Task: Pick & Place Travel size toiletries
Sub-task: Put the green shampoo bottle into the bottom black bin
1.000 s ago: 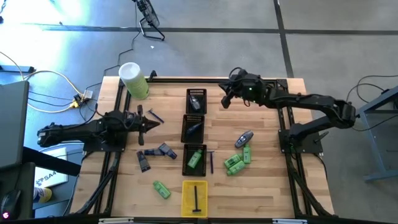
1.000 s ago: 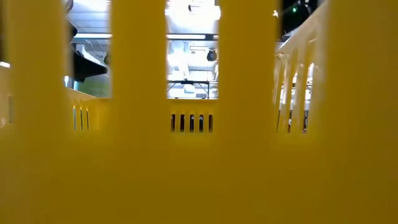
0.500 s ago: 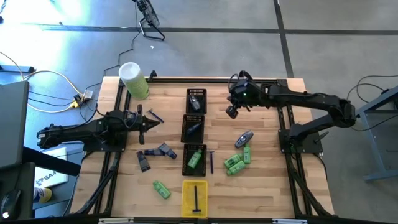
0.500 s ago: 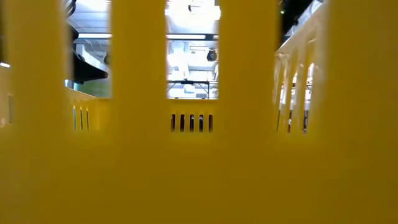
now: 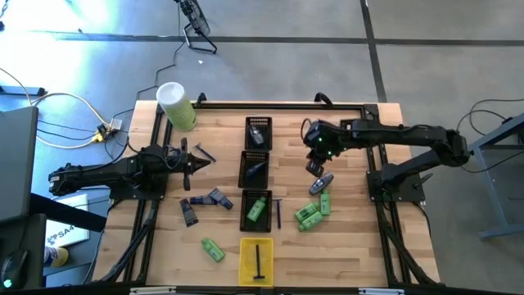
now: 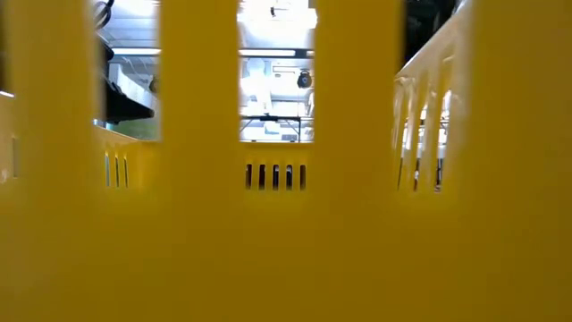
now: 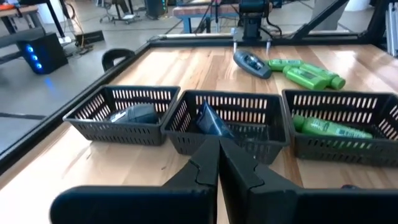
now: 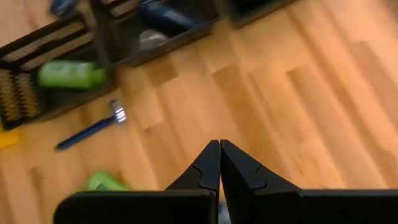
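From above, we see our right claw (image 5: 318, 166) pressed together and empty, poised over the right half of the pale wooden surface (image 5: 352, 221), just beside the grey-blue oval piece (image 5: 323, 182) that lies loose with a cluster of bright green little bottles (image 5: 309, 215). Our left claw (image 5: 199, 161) waits, also pressed shut, near the left edge, just beyond the dull purple-grey tubes (image 5: 214, 197); one more green bottle (image 5: 213, 250) lies toward the near edge. Down the middle runs a row of three black slotted plastic baskets (image 5: 255, 170) and a yellow slotted basket (image 5: 257, 260), partly filled already. We judge this the approach to a pick: our right claw must spread before it can close on the oval piece. The low view shows mostly the yellow basket's walls (image 6: 197, 224). In the left wrist view, our shut left fingers (image 7: 211, 165) point at the black baskets (image 7: 124, 114), with the oval piece (image 7: 251, 61) beyond them. The right wrist view shows the shut fingers (image 8: 219, 163) over bare wood, with a thin blue-handled stick (image 8: 87, 129) near the baskets; open room lies around the oval piece, though the green bottles crowd its near side.
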Controlling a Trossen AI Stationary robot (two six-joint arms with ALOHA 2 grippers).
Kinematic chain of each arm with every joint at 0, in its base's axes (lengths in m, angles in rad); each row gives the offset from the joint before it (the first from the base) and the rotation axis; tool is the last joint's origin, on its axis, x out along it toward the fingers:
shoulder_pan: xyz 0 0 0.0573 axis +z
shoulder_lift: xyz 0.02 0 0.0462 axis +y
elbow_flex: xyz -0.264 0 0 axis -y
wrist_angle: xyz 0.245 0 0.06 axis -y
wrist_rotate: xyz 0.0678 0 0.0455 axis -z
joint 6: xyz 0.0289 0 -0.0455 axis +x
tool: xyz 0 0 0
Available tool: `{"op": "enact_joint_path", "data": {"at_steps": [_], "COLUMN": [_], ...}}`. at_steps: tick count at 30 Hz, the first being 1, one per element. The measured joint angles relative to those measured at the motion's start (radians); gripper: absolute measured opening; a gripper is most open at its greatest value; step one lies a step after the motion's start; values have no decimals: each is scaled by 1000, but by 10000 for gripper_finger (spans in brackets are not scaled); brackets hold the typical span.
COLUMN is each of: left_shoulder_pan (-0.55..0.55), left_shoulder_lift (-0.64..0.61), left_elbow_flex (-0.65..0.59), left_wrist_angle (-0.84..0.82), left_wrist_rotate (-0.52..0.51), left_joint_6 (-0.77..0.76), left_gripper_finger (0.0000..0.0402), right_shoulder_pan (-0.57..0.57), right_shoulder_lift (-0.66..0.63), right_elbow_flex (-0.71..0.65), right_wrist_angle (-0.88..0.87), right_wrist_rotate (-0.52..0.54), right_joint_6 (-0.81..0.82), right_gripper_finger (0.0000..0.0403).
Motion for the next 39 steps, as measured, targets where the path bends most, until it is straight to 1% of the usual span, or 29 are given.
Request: {"op": "enact_joint_path", "data": {"at_steps": [3,11,14,16,18,25,27,29,31,33,39], "left_shoulder_pan": [0,0,0,0,0,0,0,0,0,0,0], "left_shoulder_lift": [0,0,0,0,0,0,0,0,0,0,0], "left_elbow_flex": [1,2,2,2,2,2,2,2,2,2,2], "left_wrist_angle": [-8,-11,-11,-12,-12,-12,-12,-12,-12,-12,-12], "left_wrist_rotate": [0,0,-1,-1,-1,-1,-1,-1,-1,-1,-2], "left_joint_6": [1,3,3,3,3,3,3,3,3,3,3], "left_gripper_finger": [6,6,6,6,6,6,6,6,6,6,6], "right_shoulder_pan": [41,155,186,204,218,268,282,296,313,333,379], "right_shoulder_lift": [0,0,7,23,44,147,169,190,210,230,303], "right_elbow_flex": [0,0,-1,-1,-1,-1,-1,-1,-1,-1,-1], "right_wrist_angle": [5,47,85,107,109,111,109,105,101,100,100], "right_wrist_rotate": [3,93,111,112,112,109,95,64,53,52,57], "right_joint_6": [-1,-2,2,4,6,5,6,6,9,19,34], "right_gripper_finger": [3,3,15,35,66,218,254,278,289,292,278]}}
